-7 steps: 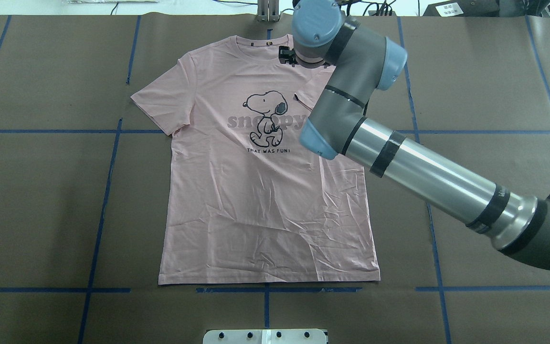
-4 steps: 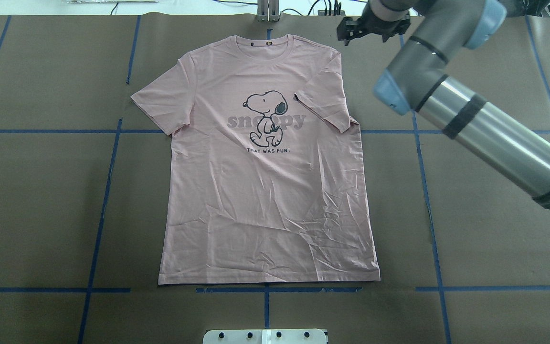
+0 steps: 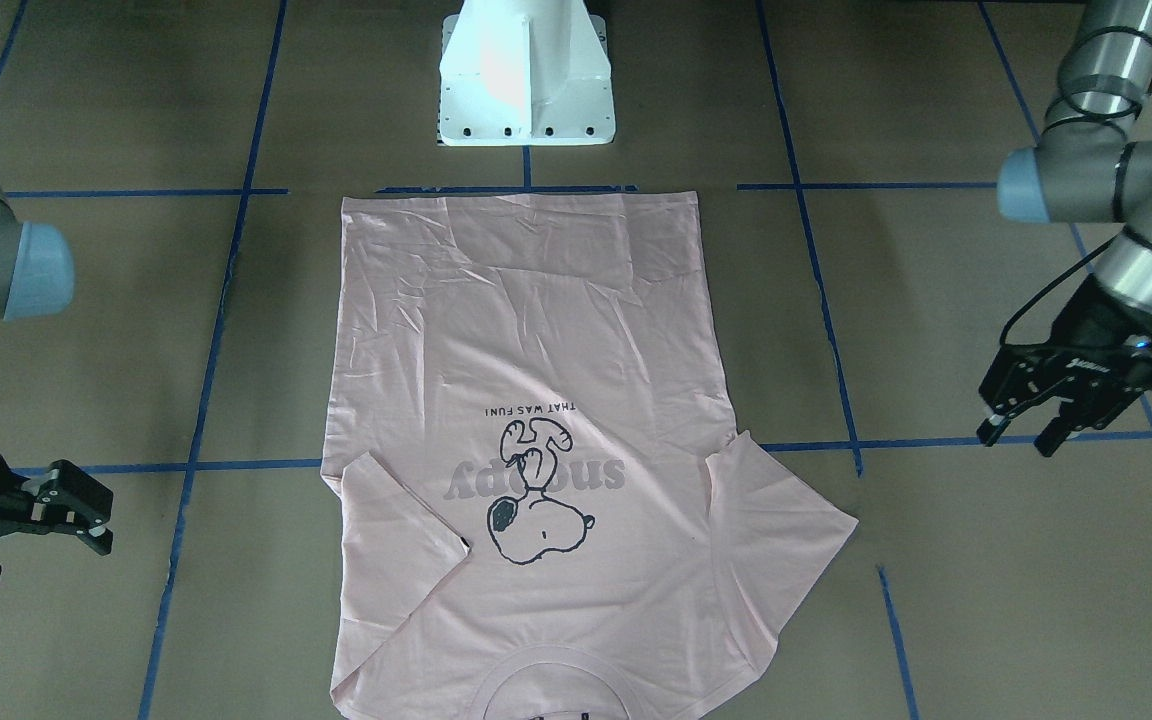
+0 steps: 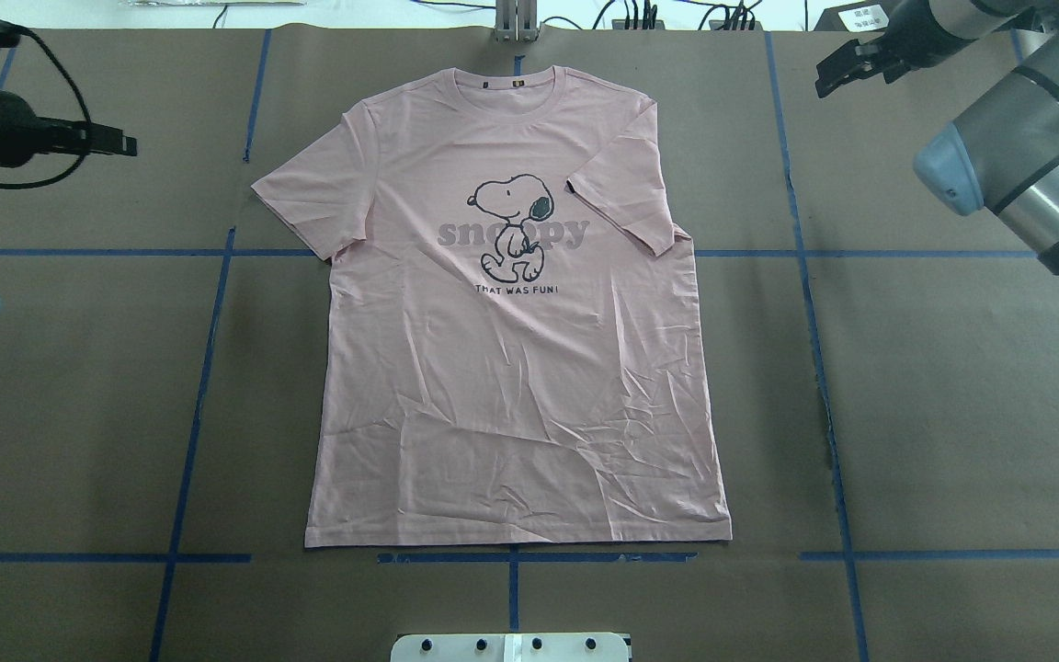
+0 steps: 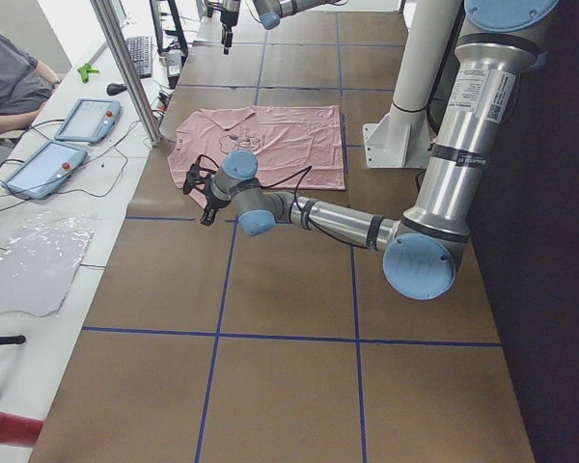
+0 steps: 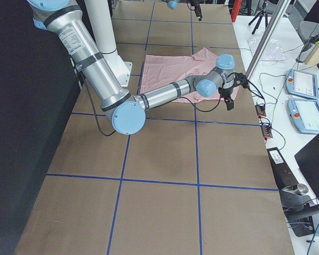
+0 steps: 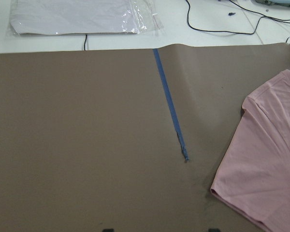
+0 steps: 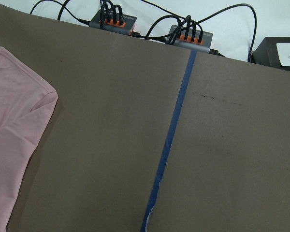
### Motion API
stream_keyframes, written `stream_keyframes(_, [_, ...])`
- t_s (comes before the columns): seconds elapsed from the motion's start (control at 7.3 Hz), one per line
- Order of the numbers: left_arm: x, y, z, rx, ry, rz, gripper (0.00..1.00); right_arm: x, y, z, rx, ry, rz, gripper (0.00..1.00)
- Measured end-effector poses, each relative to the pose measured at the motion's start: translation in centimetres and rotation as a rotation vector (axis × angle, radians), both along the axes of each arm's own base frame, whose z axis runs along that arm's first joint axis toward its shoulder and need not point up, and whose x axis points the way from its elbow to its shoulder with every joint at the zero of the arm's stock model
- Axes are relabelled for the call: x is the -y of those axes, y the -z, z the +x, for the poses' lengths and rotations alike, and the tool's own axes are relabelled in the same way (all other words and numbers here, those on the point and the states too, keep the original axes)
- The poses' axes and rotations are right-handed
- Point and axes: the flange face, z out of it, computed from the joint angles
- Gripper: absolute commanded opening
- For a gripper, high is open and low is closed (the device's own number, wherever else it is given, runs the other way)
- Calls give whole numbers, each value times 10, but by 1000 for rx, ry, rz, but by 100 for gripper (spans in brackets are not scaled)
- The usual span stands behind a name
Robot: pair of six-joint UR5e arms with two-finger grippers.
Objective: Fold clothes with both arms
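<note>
The clothes, a pale pink T-shirt [image 4: 511, 368] with a cartoon dog print, lies flat and face up in the middle of the table, collar at the far edge. Its sleeve on my right side [image 4: 626, 198] is folded in over the chest; the other sleeve [image 4: 300, 198] lies spread out. The front-facing view shows the shirt [image 3: 526, 330] upside down. My left gripper [image 3: 1016, 435] hovers open and empty well off the spread sleeve, also seen overhead [image 4: 120, 143]. My right gripper [image 3: 96, 518] hangs open and empty, far from the folded sleeve, near the far edge [image 4: 840, 74].
Brown paper with blue tape lines [image 4: 208, 368] covers the table. The white pedestal base [image 3: 526, 80] stands at the shirt's hem side. Cable hubs [image 8: 111, 21] and a bagged garment [image 7: 82, 17] lie beyond the far edge. A person [image 5: 10, 82] sits by tablets [image 5: 82, 121].
My right arm has swung from over the shirt's collar out to the right, clear of the cloth. My left gripper has come into view at the left. The shirt has not moved.
</note>
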Motion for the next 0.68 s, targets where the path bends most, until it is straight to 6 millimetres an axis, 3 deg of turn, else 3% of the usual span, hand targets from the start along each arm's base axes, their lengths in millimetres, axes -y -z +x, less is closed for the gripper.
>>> stream_keyframes(0.27, [26,7,85,5,69,-60,58,-3,-8,4,9,-5,2,100])
stream_keyframes(0.41, [29,10,116,20,86,-62,58,-3,-8,5,11,-10,0,100])
stream_keyframes(0.68, [26,5,142,40,89,-66,57,-3,-8,5,11,-15,-3,100])
